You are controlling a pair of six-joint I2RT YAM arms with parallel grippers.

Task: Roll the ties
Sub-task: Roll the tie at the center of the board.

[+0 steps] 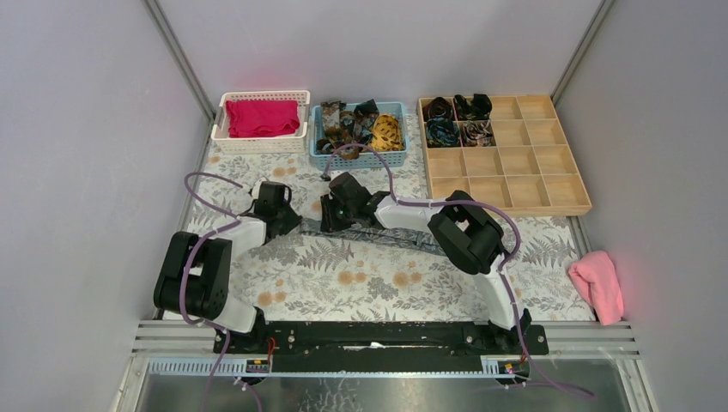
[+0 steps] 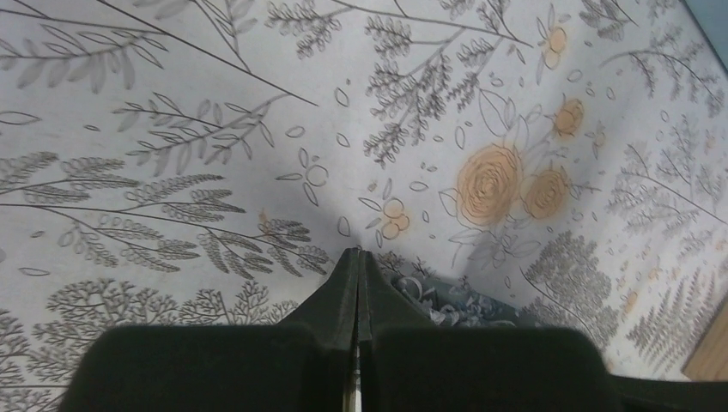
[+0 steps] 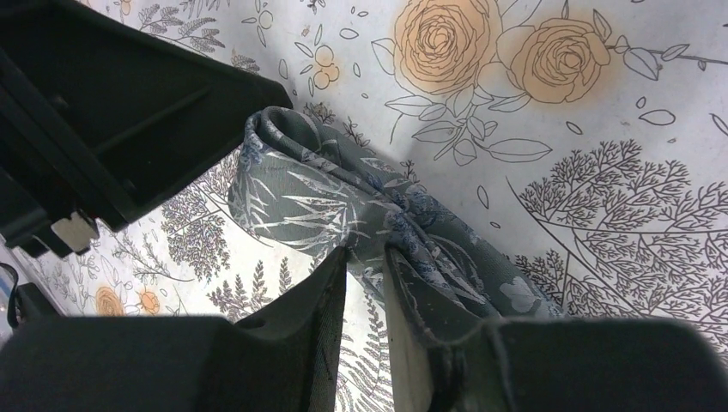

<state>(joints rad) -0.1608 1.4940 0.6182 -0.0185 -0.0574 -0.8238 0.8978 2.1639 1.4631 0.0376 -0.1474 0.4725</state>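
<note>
A grey leaf-patterned tie (image 1: 403,239) lies across the middle of the floral table cover. Its left end is bunched and folded (image 3: 300,189). My right gripper (image 3: 365,253) is closing its fingertips on this bunched fabric, and more of the tie drapes over the right finger (image 3: 429,292). In the top view the right gripper (image 1: 331,223) sits at the tie's left end. My left gripper (image 2: 359,257) is shut with nothing visible between its jaws, tip low on the cover beside the tie (image 2: 455,305). From above, the left gripper (image 1: 294,225) points toward the right one.
A blue basket (image 1: 391,160) at the back holds several loose ties (image 1: 360,124). A wooden compartment tray (image 1: 515,184) at the back right has rolled ties (image 1: 455,120) in its far-left cells. A white basket (image 1: 257,144) holds magenta cloth. A pink cloth (image 1: 598,283) lies right.
</note>
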